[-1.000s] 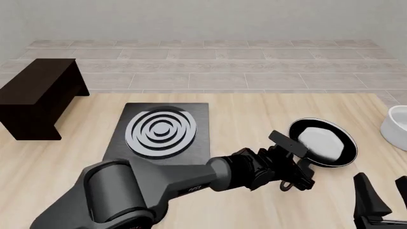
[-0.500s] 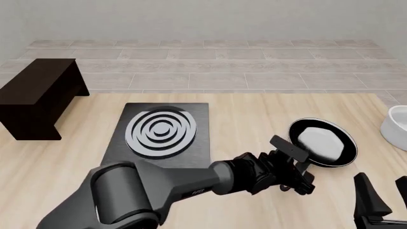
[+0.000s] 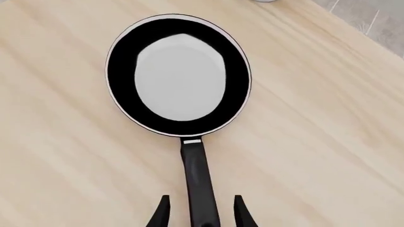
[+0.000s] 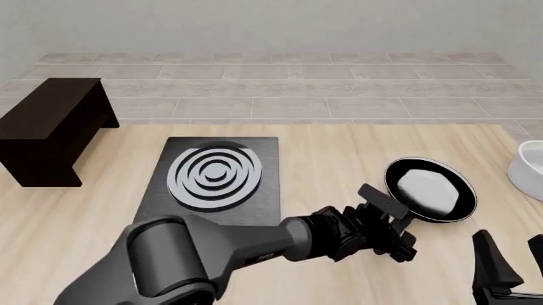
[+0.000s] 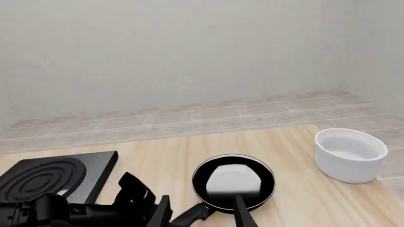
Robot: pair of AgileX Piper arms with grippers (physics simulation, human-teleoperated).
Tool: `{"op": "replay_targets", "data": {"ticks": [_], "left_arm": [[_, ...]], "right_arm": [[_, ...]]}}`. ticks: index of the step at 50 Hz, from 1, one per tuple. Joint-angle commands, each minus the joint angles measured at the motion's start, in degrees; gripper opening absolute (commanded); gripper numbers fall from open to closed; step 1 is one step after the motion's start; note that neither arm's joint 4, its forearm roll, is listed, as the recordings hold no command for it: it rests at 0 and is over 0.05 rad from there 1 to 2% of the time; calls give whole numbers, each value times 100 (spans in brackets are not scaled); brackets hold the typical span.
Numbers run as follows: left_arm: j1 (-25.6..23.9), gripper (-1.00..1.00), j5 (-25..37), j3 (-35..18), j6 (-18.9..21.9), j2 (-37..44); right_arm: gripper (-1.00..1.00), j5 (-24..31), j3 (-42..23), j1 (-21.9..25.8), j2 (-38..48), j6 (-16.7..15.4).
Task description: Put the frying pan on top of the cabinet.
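The frying pan lies flat on the table at the right, its black handle pointing back toward the arms. It also shows in the left wrist view and the right wrist view. My left gripper is open, with one finger on each side of the handle's end and a gap on both sides. My right gripper is open and empty at the near right edge. The dark cabinet stands at the far left, its flat top bare.
A black square stove plate with silver rings lies between the cabinet and the pan. A white bowl stands at the right table edge, beyond the pan. The left arm stretches across the near table from lower left.
The left gripper has sunk slightly and shifted a little along the pan handle. The pan and the right arm have not moved.
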Motion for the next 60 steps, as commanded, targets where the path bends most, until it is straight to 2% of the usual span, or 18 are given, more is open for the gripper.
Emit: {"op": "replay_targets", "data": {"ticks": [1,22,23,42,60], "left_arm": [[-3,100,-25,18,-11,54],[-1,100,-98,62,-33,136],[5,-100,-112,79,1,122],[81,-100,-231,316,37,-87],[354,-100,-507,900,244,-804]], "right_arm": [[100,9,-2,-4,0,3],[100,1,-2,-14,0,2],[100,1,-2,-18,0,6],[100,-3,0,-3,-1,-25],[100,3,-5,19,-1,-75]]}}
